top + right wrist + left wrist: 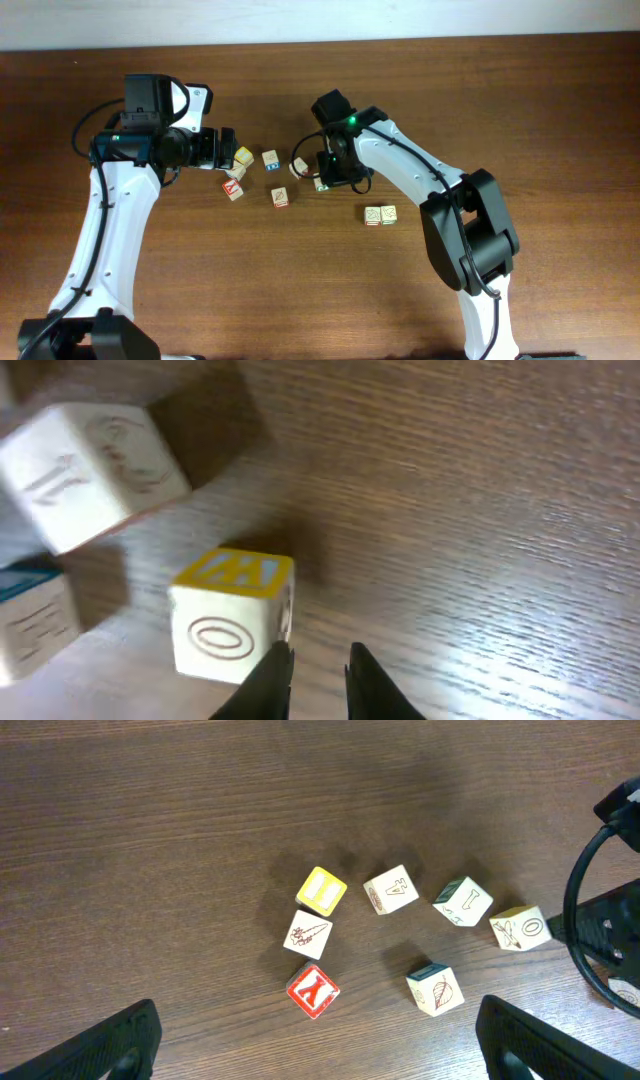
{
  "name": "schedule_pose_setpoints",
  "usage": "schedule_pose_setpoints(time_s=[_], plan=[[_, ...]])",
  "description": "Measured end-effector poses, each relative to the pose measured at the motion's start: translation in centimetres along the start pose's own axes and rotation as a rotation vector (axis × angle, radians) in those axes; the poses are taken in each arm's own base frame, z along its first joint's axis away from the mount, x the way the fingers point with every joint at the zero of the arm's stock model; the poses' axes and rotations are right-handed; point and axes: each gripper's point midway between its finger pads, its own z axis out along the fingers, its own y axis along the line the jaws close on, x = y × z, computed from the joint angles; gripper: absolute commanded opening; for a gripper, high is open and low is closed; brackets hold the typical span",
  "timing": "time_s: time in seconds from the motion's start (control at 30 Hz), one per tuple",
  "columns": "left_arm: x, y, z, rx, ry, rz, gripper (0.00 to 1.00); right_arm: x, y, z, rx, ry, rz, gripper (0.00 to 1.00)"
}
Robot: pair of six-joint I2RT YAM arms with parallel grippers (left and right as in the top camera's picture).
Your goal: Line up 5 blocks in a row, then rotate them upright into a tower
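Observation:
Small pale blocks lie scattered mid-table. My right gripper (312, 672) sits low over the wood, jaws a narrow gap apart with nothing between them. Its left finger (268, 682) is right at the corner of a block (232, 620) with an oval O on its side and a yellowish top, also seen as the O block (520, 928) (322, 183). Other blocks: (463, 901), (390, 889), (435, 990), (308, 934). A pair of blocks (380, 215) lies further right. My left gripper (318, 1045) (225, 150) hovers wide open above the cluster's left side, holding nothing.
A yellow-faced cube (321, 891) and a cube with a bold red Y (313, 991) lie at the left of the cluster. The right arm's black cable (585, 920) loops beside the O block. Bare wooden table (520, 90) surrounds the cluster.

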Motion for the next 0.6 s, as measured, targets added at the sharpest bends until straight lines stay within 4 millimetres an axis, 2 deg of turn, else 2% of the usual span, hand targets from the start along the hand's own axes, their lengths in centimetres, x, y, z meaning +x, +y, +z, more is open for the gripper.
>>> schedule_pose_setpoints(time_s=[0.13, 0.37, 0.53, 0.6], plan=[[0.0, 0.0, 0.0, 0.0, 0.0, 0.0, 0.99, -0.6, 1.1, -0.6, -0.052, -0.011, -0.036, 0.34], [0.0, 0.0, 0.0, 0.0, 0.0, 0.0, 0.99, -1.1, 2.1, -1.2, -0.041, -0.038, -0.077, 0.43], [0.0, 0.0, 0.0, 0.0, 0.0, 0.0, 0.99, -1.1, 3.6, -1.0, 0.067, -0.097, -0.102, 0.45], [0.0, 0.0, 0.0, 0.0, 0.0, 0.0, 0.99, -1.5, 3.5, -0.9, 0.093, -0.117, -0.102, 0.45]])
